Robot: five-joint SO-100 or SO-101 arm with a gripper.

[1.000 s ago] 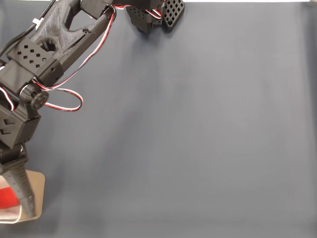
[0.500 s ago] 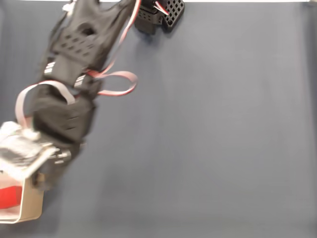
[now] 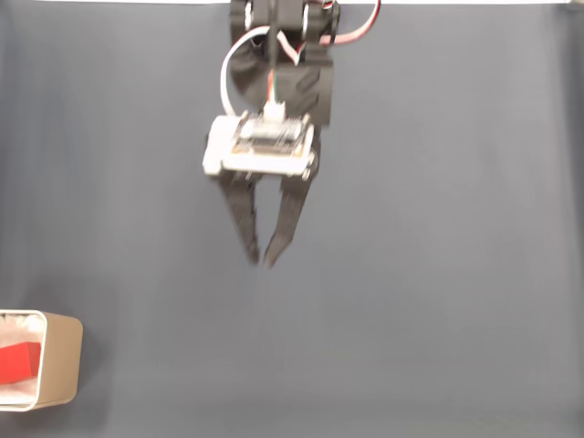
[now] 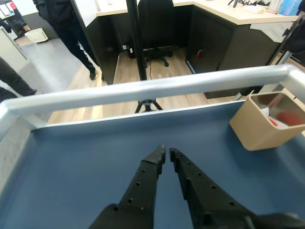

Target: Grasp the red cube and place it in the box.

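One red cube lies inside the box at the fixed view's lower left, well apart from the empty gripper, its fingers nearly together.

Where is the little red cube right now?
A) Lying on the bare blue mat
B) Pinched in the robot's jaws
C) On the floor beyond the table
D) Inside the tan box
D: in the fixed view the red cube sits inside the box, and the gripper is out over the mat, apart from it, with nothing between its jaws.
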